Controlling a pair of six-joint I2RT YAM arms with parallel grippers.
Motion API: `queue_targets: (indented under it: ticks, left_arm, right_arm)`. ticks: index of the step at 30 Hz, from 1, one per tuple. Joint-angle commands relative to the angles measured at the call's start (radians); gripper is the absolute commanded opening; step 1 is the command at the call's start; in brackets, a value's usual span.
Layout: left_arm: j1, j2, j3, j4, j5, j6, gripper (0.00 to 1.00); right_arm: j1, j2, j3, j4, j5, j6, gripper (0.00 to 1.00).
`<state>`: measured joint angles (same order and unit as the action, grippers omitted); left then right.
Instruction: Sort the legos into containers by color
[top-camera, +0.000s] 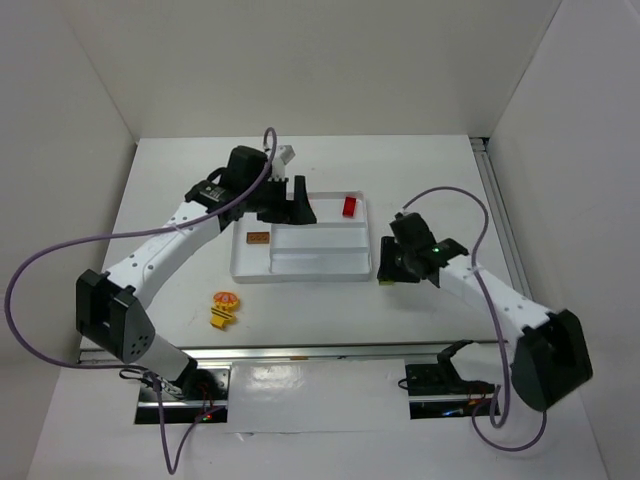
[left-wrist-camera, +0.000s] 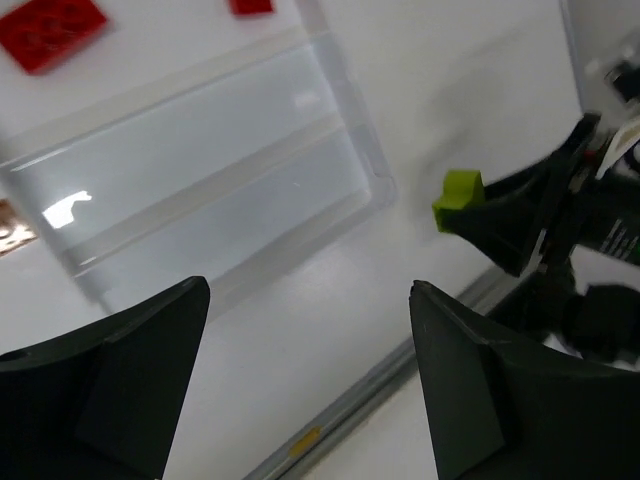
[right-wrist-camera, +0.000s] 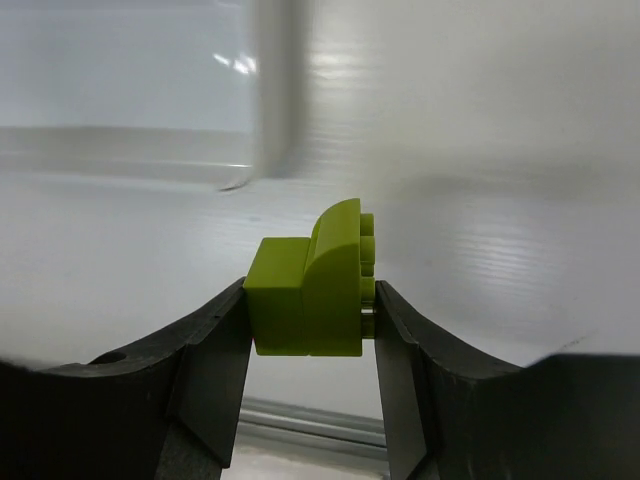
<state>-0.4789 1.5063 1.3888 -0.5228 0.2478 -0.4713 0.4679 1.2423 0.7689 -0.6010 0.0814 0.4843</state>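
Lime green lego (right-wrist-camera: 308, 290) sitting pinched between jaws of right gripper (top-camera: 388, 278), jaws pressing on both its flanks. Lego hanging low over tabletop (top-camera: 420, 170), just beside corner of white tray (top-camera: 300, 272). Left gripper (left-wrist-camera: 310, 290) hovering over tray, jaws standing wide apart, gripping nothing. Red lego (top-camera: 349, 206) lying in tray beyond those jaws. Brownish-orange lego (top-camera: 258, 238) lying in tray's end compartment beside them. Yellow-orange legos (top-camera: 225, 308) lying on tabletop, well apart from both jaw pairs.
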Motion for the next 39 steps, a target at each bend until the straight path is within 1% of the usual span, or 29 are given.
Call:
queue_targets:
  ticks: [1, 3, 4, 6, 8, 9, 10, 12, 14, 15, 17, 18, 20, 21, 23, 27, 29, 34, 36, 37, 39]
  left_arm:
    - [-0.017, 0.054, 0.033, 0.033, 0.324, 0.074, 0.93]
    - [-0.027, 0.075, 0.007, 0.105, 0.481, 0.074, 0.93]
    - [-0.027, 0.086, -0.005, 0.134, 0.519, 0.054, 0.93]
    - [-0.046, 0.086, -0.03, 0.228, 0.608, 0.008, 0.93]
    - [-0.055, 0.097, -0.045, 0.274, 0.642, -0.021, 0.93]
    - [-0.067, 0.097, -0.031, 0.274, 0.642, -0.033, 0.93]
    - [-0.067, 0.109, -0.019, 0.274, 0.621, -0.033, 0.96]
    - [-0.087, 0.13, 0.007, 0.265, 0.62, -0.018, 0.98]
    - [-0.087, 0.131, 0.018, 0.279, 0.585, -0.006, 0.99]
    - [-0.087, 0.156, 0.018, 0.29, 0.585, -0.018, 0.99]
    - [-0.087, 0.187, 0.044, 0.29, 0.643, -0.029, 0.99]
    - [-0.098, 0.201, 0.053, 0.299, 0.662, -0.029, 0.97]
    - [-0.107, 0.241, 0.084, 0.299, 0.662, -0.04, 0.95]
    - [-0.121, 0.255, 0.102, 0.282, 0.639, -0.04, 0.95]
    - [-0.138, 0.307, 0.166, 0.203, 0.595, 0.0, 0.95]
    - [-0.17, 0.344, 0.208, 0.185, 0.594, 0.0, 0.95]
    - [-0.17, 0.359, 0.233, 0.185, 0.631, 0.0, 0.95]
    - [-0.188, 0.385, 0.242, 0.197, 0.697, -0.012, 0.93]
    - [-0.202, 0.385, 0.23, 0.21, 0.708, -0.021, 0.87]
    - [-0.216, 0.385, 0.219, 0.21, 0.708, -0.021, 0.87]
    - [-0.216, 0.385, 0.21, 0.21, 0.708, -0.033, 0.83]
  right_arm:
    - [0.017, -0.209, 0.099, -0.017, -0.118, -0.09, 0.21]
    - [0.017, -0.257, 0.145, -0.008, -0.187, -0.151, 0.23]
    - [0.017, -0.273, 0.159, -0.008, -0.233, -0.168, 0.23]
    - [0.017, -0.293, 0.182, -0.023, -0.25, -0.216, 0.23]
    - [0.017, -0.293, 0.199, -0.051, -0.27, -0.236, 0.23]
    - [0.017, -0.293, 0.21, -0.06, -0.27, -0.246, 0.23]
    - [0.017, -0.284, 0.22, -0.06, -0.261, -0.247, 0.23]
    - [0.017, -0.27, 0.234, -0.081, -0.281, -0.271, 0.23]
    - [0.017, -0.27, 0.234, -0.082, -0.322, -0.297, 0.23]
    - [0.017, -0.27, 0.234, -0.082, -0.337, -0.297, 0.23]
    - [0.017, -0.27, 0.234, -0.082, -0.374, -0.328, 0.23]
    - [0.017, -0.279, 0.243, -0.082, -0.374, -0.337, 0.23]
    - [0.026, -0.279, 0.244, -0.103, -0.385, -0.36, 0.23]
    - [0.026, -0.279, 0.253, -0.103, -0.397, -0.369, 0.23]
    - [0.026, -0.279, 0.253, -0.103, -0.411, -0.369, 0.23]
    - [0.035, -0.268, 0.264, -0.114, -0.433, -0.378, 0.23]
    - [0.035, -0.268, 0.264, -0.114, -0.433, -0.378, 0.23]
    - [0.035, -0.259, 0.264, -0.103, -0.42, -0.378, 0.23]
    - [0.035, -0.259, 0.264, -0.094, -0.395, -0.378, 0.23]
    - [0.035, -0.25, 0.264, -0.094, -0.385, -0.378, 0.23]
    - [0.035, -0.25, 0.264, -0.094, -0.385, -0.378, 0.23]
